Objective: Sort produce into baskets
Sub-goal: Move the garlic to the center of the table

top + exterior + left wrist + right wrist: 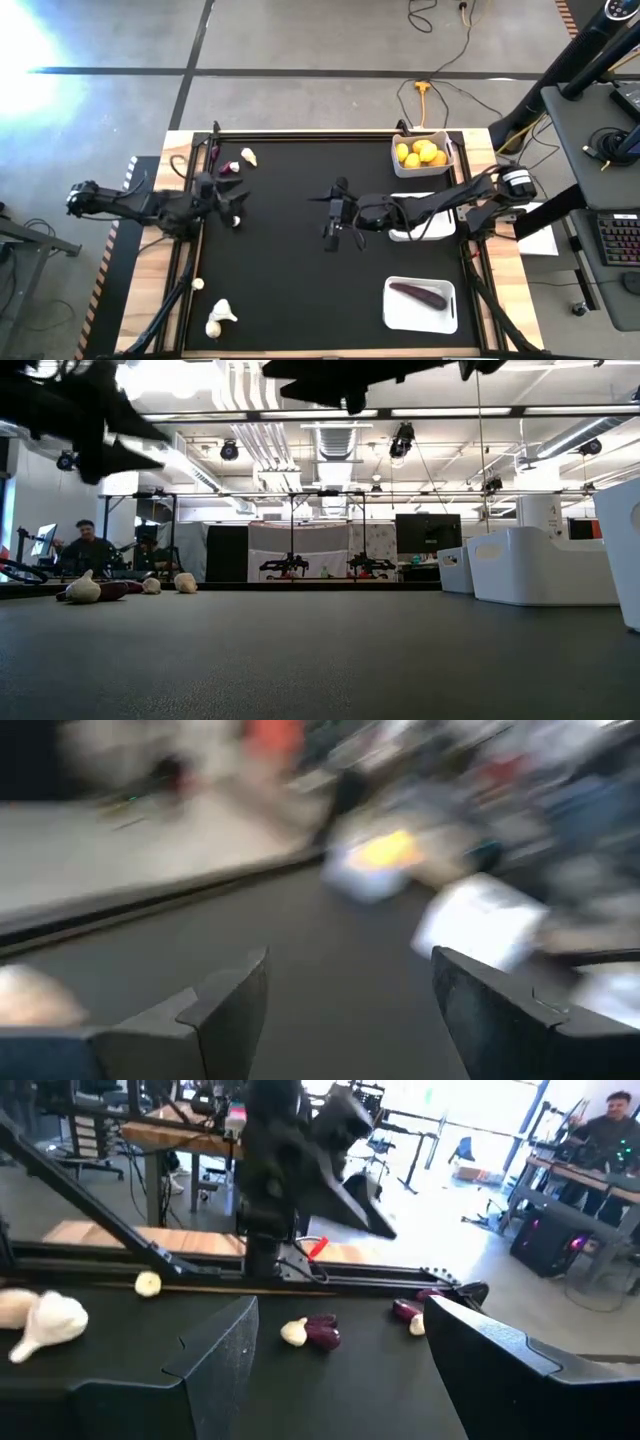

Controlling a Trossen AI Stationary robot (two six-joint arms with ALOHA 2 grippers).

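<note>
a robotics lab: exposed ceiling ducts, rows of other test rigs, monitors, a person at a desk.

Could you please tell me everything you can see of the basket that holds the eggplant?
The basket is a white, fairly deep, rectangular bin with rounded corners, plastic by its look. It lies flat on the black mat near the table's front right corner. One dark purple eggplant lies slantwise inside it. Nothing else touches it; both claws are elsewhere.
</note>
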